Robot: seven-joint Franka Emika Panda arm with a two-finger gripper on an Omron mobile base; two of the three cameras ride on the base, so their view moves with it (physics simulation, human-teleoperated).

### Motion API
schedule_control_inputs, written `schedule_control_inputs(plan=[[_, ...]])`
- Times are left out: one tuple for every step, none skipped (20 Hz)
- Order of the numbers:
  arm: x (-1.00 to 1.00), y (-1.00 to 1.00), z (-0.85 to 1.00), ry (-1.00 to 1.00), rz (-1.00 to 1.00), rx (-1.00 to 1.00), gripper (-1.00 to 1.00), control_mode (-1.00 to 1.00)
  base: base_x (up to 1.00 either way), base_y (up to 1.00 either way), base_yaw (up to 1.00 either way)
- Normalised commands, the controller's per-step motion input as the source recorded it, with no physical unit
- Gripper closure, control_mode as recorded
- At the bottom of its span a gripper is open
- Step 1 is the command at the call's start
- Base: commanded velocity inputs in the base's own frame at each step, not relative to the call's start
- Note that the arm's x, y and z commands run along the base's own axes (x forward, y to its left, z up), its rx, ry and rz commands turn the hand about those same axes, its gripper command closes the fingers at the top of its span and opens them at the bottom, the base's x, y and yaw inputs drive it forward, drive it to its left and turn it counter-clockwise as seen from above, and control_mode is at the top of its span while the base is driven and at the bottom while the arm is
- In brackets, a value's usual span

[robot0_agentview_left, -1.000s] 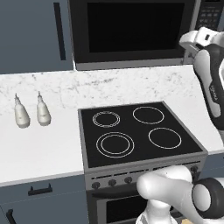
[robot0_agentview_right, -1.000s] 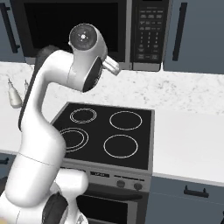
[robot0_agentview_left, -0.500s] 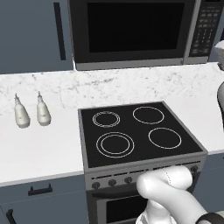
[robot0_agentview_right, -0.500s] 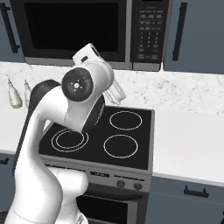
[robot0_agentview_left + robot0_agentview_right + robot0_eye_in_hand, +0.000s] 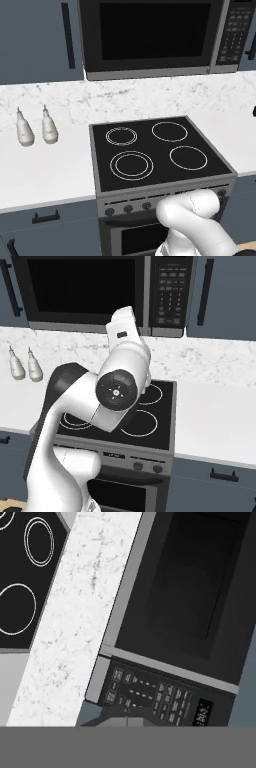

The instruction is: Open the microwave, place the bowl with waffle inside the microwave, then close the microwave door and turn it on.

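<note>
The microwave hangs above the back of the counter with the microwave door closed and its dark keypad strip on the right. In the right base view my arm bends over the stove and the hand points up at the lower edge of the microwave, close to the keypad. The hand view is rolled and looks at the door and keypad from close by. My gripper is shut, with nothing in it. The bowl and the waffle are out of view.
A black four-ring stove sits in the marble counter under the microwave. Two small white bottles stand on the counter to its left. Bare counter lies right of the stove. Dark cabinets flank the microwave.
The arm has swung out of the right side of the left base view. In the right base view the elbow dropped and the hand turned to point up toward the microwave's keypad. The gripper stayed shut.
</note>
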Motion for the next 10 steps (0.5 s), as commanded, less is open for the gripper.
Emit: schedule_control_inputs(plan=[[-0.02,0.00,0.00,0.00,0.00,0.23,1.00,-1.00,0.00,0.00,0.00],[0.00,0.00,0.00,0.00,0.00,0.17,1.00,-1.00,0.00,0.00,0.00],[0.00,0.00,0.00,0.04,0.03,0.08,1.00,-1.00,0.00,0.00,0.00],[0.00,0.00,0.00,0.09,0.04,0.05,1.00,-1.00,0.00,0.00,0.00],[0.11,0.00,0.00,0.11,0.04,0.03,1.00,-1.00,0.00,0.00,0.00],[0.24,0.00,0.00,0.07,0.05,0.04,1.00,-1.00,0.00,0.00,0.00],[0.35,0.00,0.00,0.04,0.05,0.05,1.00,-1.00,0.00,0.00,0.00],[0.39,0.00,0.00,0.03,0.02,0.04,1.00,-1.00,0.00,0.00,0.00],[0.35,0.00,0.00,0.00,0.00,0.06,1.00,-1.00,0.00,0.00,0.00],[0.36,0.00,0.00,0.00,0.00,0.08,1.00,-1.00,0.00,0.00,0.00]])
